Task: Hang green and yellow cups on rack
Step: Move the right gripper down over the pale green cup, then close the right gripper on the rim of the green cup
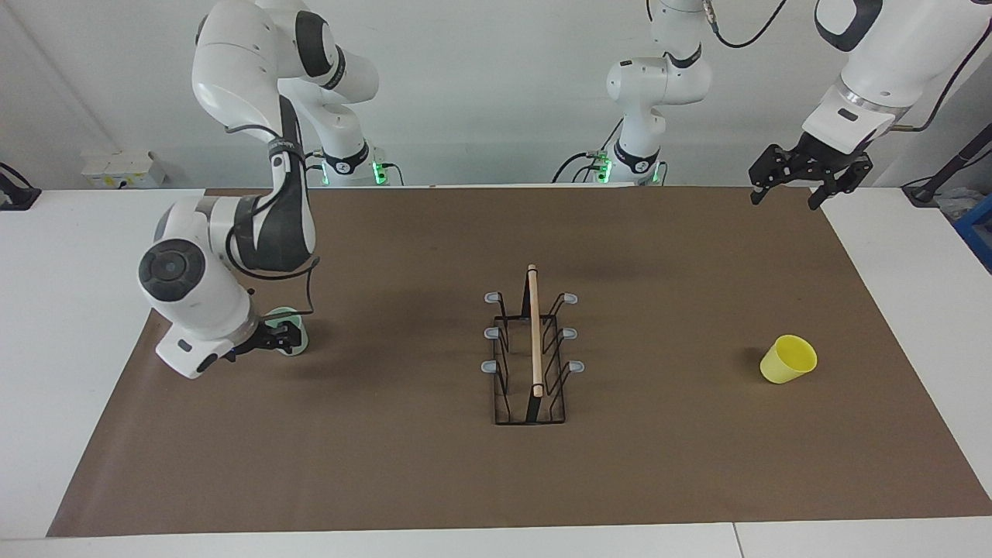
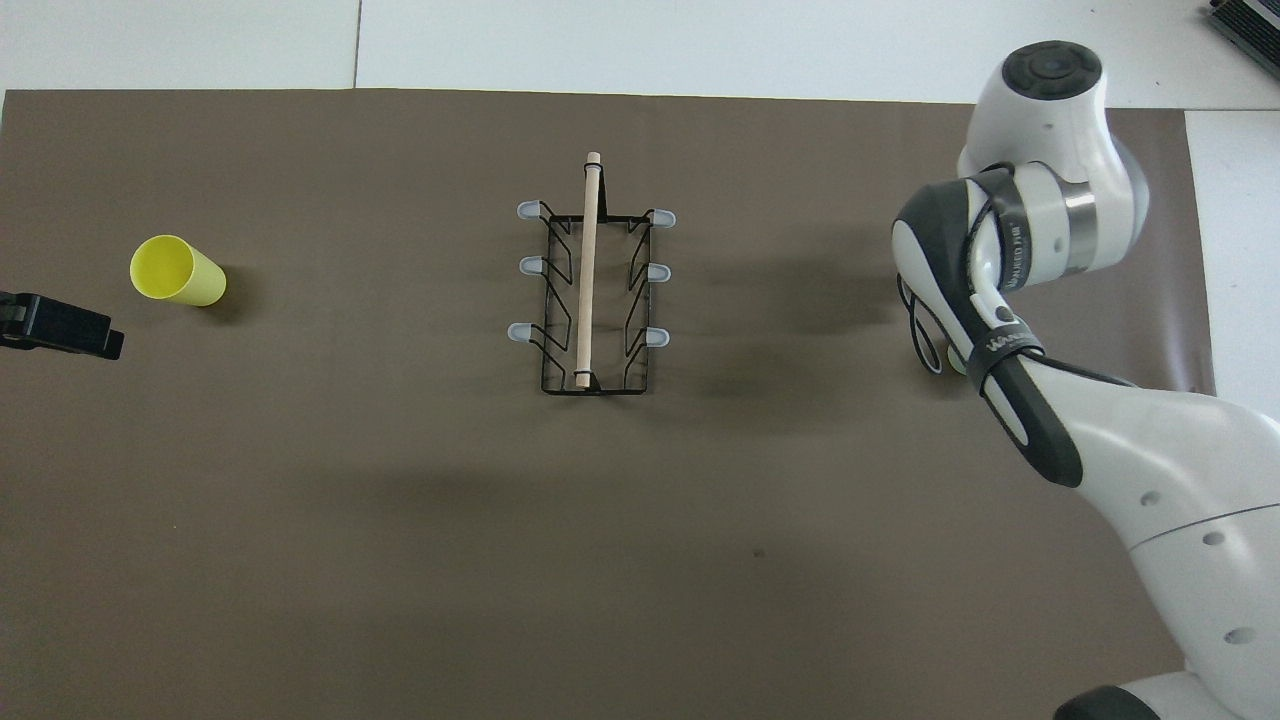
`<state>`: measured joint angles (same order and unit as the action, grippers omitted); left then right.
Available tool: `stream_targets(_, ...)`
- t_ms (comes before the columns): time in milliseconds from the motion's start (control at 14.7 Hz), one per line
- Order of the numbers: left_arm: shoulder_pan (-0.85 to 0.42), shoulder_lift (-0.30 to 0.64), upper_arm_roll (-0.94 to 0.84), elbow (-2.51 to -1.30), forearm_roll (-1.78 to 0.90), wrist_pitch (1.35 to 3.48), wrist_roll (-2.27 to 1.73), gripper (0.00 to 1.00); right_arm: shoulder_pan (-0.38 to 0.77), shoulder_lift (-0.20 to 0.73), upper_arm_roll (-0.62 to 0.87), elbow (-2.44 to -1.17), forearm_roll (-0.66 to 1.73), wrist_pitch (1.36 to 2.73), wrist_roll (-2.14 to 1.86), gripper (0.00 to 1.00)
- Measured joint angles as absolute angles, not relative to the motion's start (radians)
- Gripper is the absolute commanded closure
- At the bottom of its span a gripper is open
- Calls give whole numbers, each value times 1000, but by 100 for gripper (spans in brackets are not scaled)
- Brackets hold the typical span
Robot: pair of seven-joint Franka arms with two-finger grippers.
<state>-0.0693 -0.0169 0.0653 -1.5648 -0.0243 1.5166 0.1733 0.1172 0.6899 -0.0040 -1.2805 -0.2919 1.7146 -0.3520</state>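
Currently: right gripper [image 1: 283, 339], fingers apart beside the mint green cup [image 1: 293, 319], not yet clamped. Cup looks light, stiff, slick; take it by the rim wall. Wire rack [image 1: 533, 349], pegs bare, mid-counter. Yellow cup [image 1: 789, 359] below the waiting left gripper [image 1: 787, 190], fingers apart. Brown mat [image 1: 496, 480], white counter, pale wall.
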Motion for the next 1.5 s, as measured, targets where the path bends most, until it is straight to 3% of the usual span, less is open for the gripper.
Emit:
stream_targets(613, -69, -17, 65, -1565, -24, 1517, 173, 0, 216, 651, 6, -1453, -553, 1639, -717, 1)
stream_targets(954, -69, -17, 65, -1565, -24, 1517, 173, 0, 234, 605, 22, -1575, -681, 1655, -745, 1)
stream_targets(1498, -69, -17, 65, -1565, -24, 1517, 173, 0, 266, 611, 26, -1687, -841, 1677, -747, 1)
